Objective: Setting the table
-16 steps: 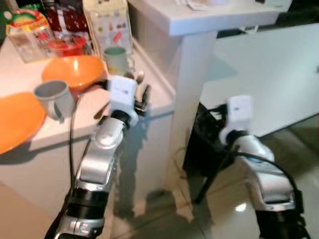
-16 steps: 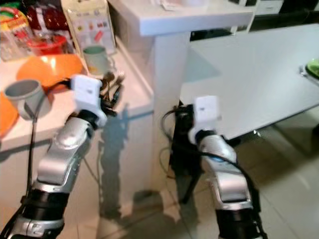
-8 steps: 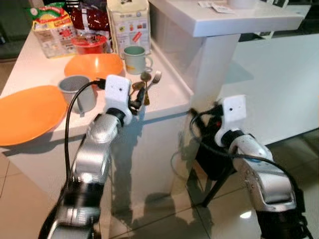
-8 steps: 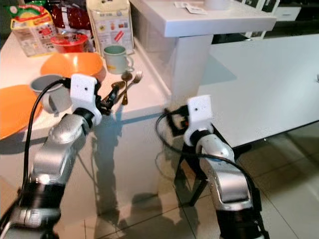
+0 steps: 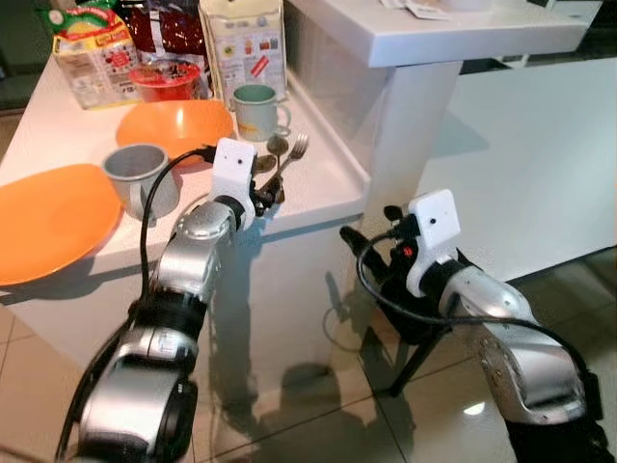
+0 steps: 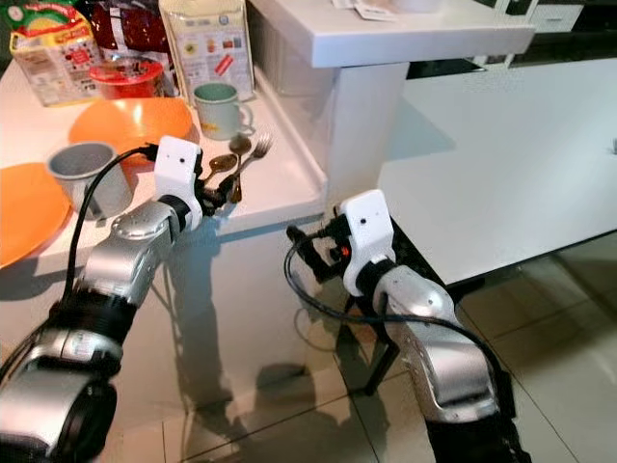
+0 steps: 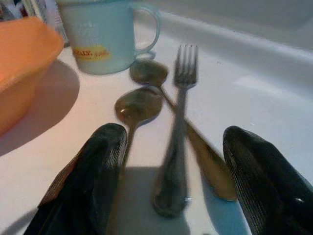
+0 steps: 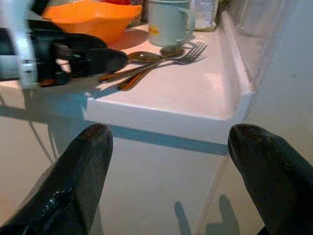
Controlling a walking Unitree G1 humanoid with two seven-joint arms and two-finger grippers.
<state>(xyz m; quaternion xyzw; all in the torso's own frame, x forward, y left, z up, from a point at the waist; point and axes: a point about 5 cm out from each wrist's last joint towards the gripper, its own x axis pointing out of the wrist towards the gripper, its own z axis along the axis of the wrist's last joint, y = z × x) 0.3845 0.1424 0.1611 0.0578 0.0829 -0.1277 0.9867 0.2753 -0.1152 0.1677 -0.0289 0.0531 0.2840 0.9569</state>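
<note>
A fork (image 7: 178,112) and two spoons (image 7: 139,105) lie together on the white counter (image 5: 328,183), beside a pale green mug (image 5: 255,111). My left gripper (image 7: 173,147) is open just above the counter's front edge. Its fingers (image 7: 100,161) stand on either side of the cutlery handles without touching them. My right gripper (image 8: 168,139) is open and empty. It hangs just above and in front of the counter's edge, pointing at the cutlery. An orange bowl (image 5: 176,125), a grey mug (image 5: 138,178) and an orange plate (image 5: 43,222) stand further left.
Food packets (image 5: 92,58), a carton (image 5: 241,43) and a red tub (image 5: 169,77) line the counter's back. A raised white shelf (image 5: 463,34) on a thick column borders the counter's right. A white table (image 5: 540,145) lies beyond, with dark objects (image 5: 405,309) under it on the tiled floor.
The camera has shifted. My left gripper has closed in on the cutlery handles. My right gripper has swung leftwards to face the counter's edge.
</note>
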